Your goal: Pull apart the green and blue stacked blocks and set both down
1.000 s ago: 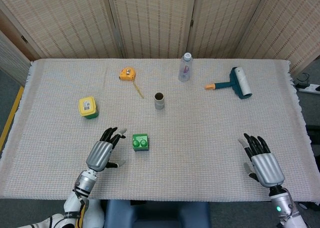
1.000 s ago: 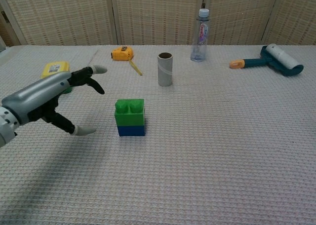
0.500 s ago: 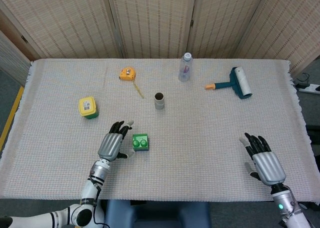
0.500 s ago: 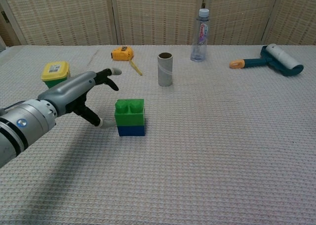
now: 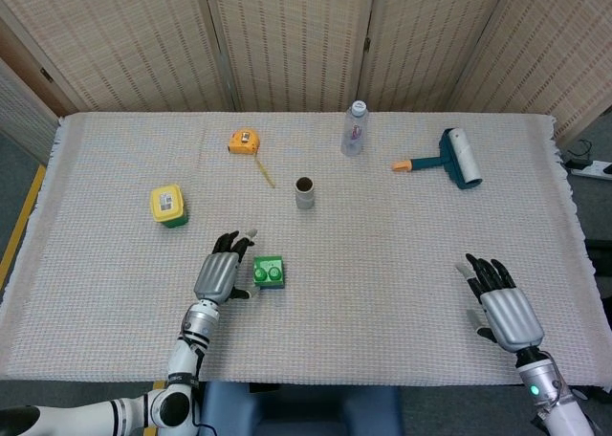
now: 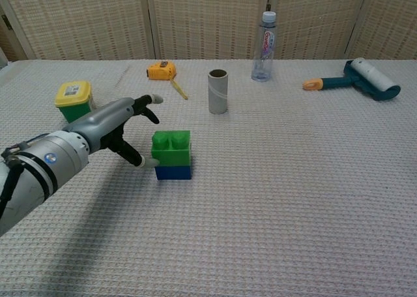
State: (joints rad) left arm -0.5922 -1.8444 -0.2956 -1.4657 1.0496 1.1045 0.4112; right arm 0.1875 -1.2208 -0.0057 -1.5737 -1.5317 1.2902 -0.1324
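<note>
Head view first: my left hand (image 5: 219, 274) sits just left of the green plastic block (image 5: 269, 272), fingers spread, thumb tip right at the block's side, nothing held. My right hand (image 5: 501, 307) is well apart on the right, flat over the white woven surface (image 5: 382, 254), fingers fanned out and holding nothing. Further back there's a yellow-lidded green tub (image 5: 168, 205), a yellow tape measure (image 5: 244, 143), a grey cardboard tube (image 5: 304, 192), a clear plastic bottle (image 5: 355, 128) and a teal lint roller with an orange handle tip (image 5: 451, 158).

Chest view: the green block is stacked squarely on the blue plastic block (image 6: 173, 172), both upright on the surface. My left hand (image 6: 116, 124) reaches in from the left, thumb touching the green block's left face, the other fingers spread above it, not closed round it. My right hand doesn't show here.
</note>
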